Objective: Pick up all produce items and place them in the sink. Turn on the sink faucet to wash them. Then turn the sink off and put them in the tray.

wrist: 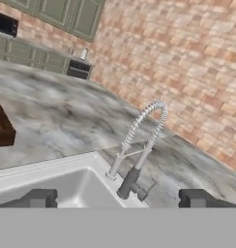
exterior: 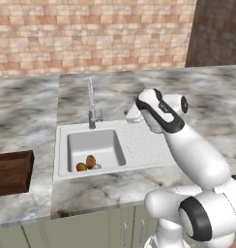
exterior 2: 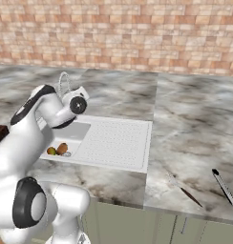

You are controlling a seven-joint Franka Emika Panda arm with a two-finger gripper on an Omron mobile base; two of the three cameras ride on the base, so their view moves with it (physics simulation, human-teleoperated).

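Note:
The two produce items lie together in the front left corner of the white sink's [exterior: 139, 157] basin: a brown oval [exterior: 91, 161] [exterior 2: 62, 148] and a red-and-yellow-green fruit [exterior: 81, 167] [exterior 2: 51, 151]. The chrome sink faucet [exterior: 92, 104] [wrist: 144, 138] rises behind the basin, with its small lever [wrist: 140, 193] at the base. My gripper [wrist: 120, 199] is open and holds nothing, its fingertips [wrist: 40, 198] spread wide, facing the faucet's base from a short way off. My hand [exterior: 133, 113] hovers above the draining board, right of the faucet. The dark wooden tray [exterior: 11, 172] [wrist: 1, 127] sits on the counter left of the sink.
A brick wall runs behind the marble counter. Two slim utensils [exterior 2: 226, 188] [exterior 2: 185, 190] lie near the counter's front edge, far right of the sink. The dotted draining board [exterior 2: 116, 140] is bare. Green cabinets [wrist: 66, 14] show in the distance.

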